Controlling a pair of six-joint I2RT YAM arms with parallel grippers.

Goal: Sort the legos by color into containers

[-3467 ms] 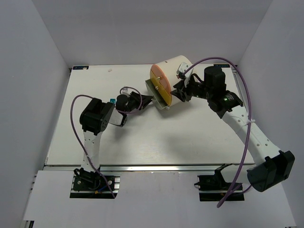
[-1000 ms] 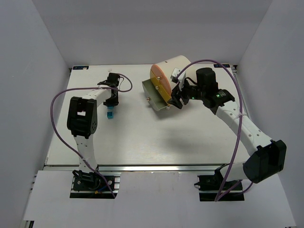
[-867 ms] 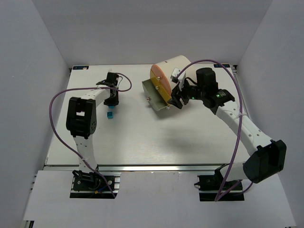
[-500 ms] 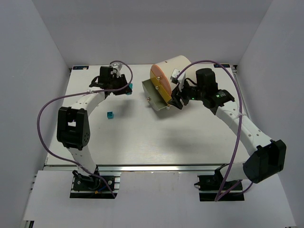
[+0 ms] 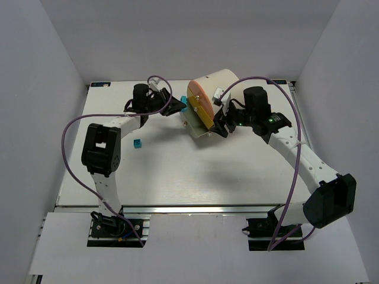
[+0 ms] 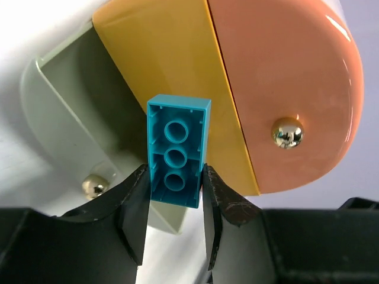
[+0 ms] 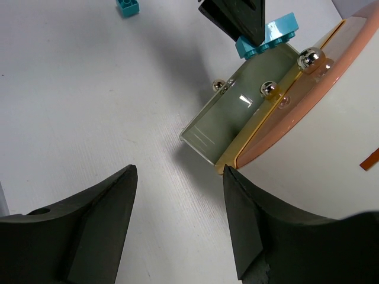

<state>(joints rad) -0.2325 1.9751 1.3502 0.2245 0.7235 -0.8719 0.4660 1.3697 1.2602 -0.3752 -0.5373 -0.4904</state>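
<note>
My left gripper is shut on a teal-blue lego brick, hollow underside facing the camera. It holds the brick right in front of the cream-white drum, at the pulled-out grey-green drawer beside the yellow and orange panels. The held brick also shows in the top view and in the right wrist view. A second small teal-blue brick lies on the table, also in the right wrist view. My right gripper is open and empty, close beside the drum's front lower edge.
The drum lies on its side at the back middle of the white table. Brass knobs sit on its drawer fronts. Grey walls enclose the table on three sides.
My left gripper lifted a teal-blue brick from the table's left side and carried it right to the drum's open drawer. The other teal brick stayed. The right arm came down a little and its gripper opened wider.
</note>
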